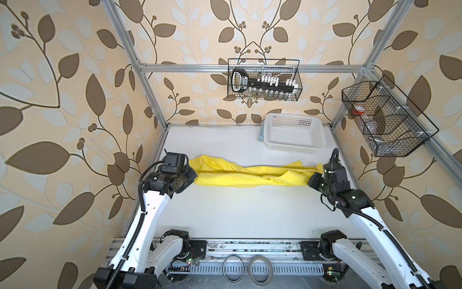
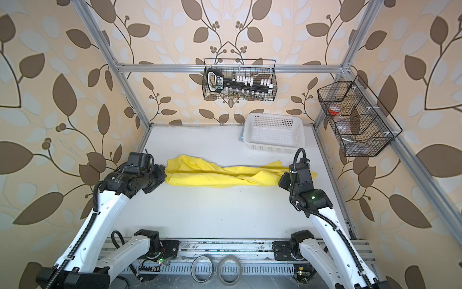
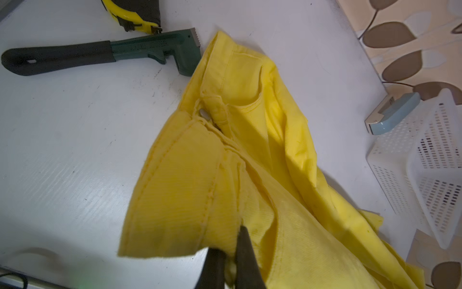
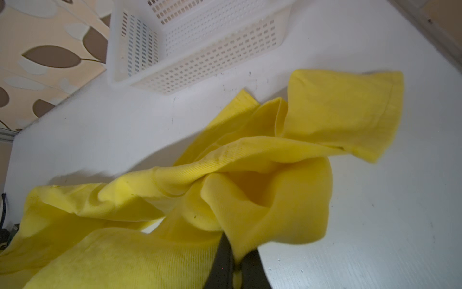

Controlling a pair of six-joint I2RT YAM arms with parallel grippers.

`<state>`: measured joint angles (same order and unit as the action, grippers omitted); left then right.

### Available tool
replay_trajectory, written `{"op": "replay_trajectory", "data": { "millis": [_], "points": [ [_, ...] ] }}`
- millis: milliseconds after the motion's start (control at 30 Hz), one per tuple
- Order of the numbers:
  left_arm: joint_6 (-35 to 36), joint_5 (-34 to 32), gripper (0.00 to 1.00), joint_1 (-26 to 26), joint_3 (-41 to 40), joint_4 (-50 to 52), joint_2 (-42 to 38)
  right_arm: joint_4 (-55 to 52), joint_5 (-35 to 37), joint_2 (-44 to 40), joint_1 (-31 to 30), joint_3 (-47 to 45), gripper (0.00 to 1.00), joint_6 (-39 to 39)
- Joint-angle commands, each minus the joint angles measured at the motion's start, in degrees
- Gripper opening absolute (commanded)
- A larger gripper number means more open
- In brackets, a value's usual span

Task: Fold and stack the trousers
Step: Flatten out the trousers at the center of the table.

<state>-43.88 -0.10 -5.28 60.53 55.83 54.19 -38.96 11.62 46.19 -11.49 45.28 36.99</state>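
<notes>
Trousers (image 1: pixel 250 175) (image 2: pixel 225 175): bright yellow, drawn out in a long rumpled band across the middle of the white table (image 1: pixel 250 215), waist end at the left arm, leg hems at the right arm. Left gripper (image 3: pixel 231 246): jaws closed narrow, pinching cloth just below the waistband; button hole and pocket opening visible in the left wrist view. Right gripper (image 4: pixel 237 257): jaws closed narrow on a bunched fold near the leg ends; one hemmed cuff hangs loose beyond it. Cloth near both grips casts shadow on the table and appears lifted. White perforated basket (image 1: pixel 291 147) stands at the far right of the table, apart from the trousers. Green pipe wrench (image 3: pixel 140 50) lies just beside the waistband.
</notes>
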Motion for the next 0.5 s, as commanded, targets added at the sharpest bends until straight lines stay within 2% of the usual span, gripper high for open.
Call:
{"op": "replay_trajectory", "data": {
  "millis": [0,100,200,333,467],
  "points": [
    [2.2,-2.0,0.0,0.0,5.4,7.3,-1.9,-7.0,5.3,0.3,0.4,5.4,0.0,-3.3],
    [2.5,-2.6,0.0,0.0,5.3,7.4,-2.1,-6.5,5.5,1.6,0.4,6.7,0.0,-4.3],
    [2.2,-2.7,0.0,0.0,1.1,3.6,-0.7,-2.6,2.2,6.5,0.5,5.0,0.01,-4.8],
    [0.3,-0.5,0.0,0.0,-4.3,-3.4,2.7,6.1,-1.9,15.6,0.5,2.7,0.03,-5.1],
    [0.5,-2.0,0.0,0.0,-5.6,-5.8,4.9,12.3,-4.4,24.1,0.4,4.3,0.06,-4.1]
  ]
}}
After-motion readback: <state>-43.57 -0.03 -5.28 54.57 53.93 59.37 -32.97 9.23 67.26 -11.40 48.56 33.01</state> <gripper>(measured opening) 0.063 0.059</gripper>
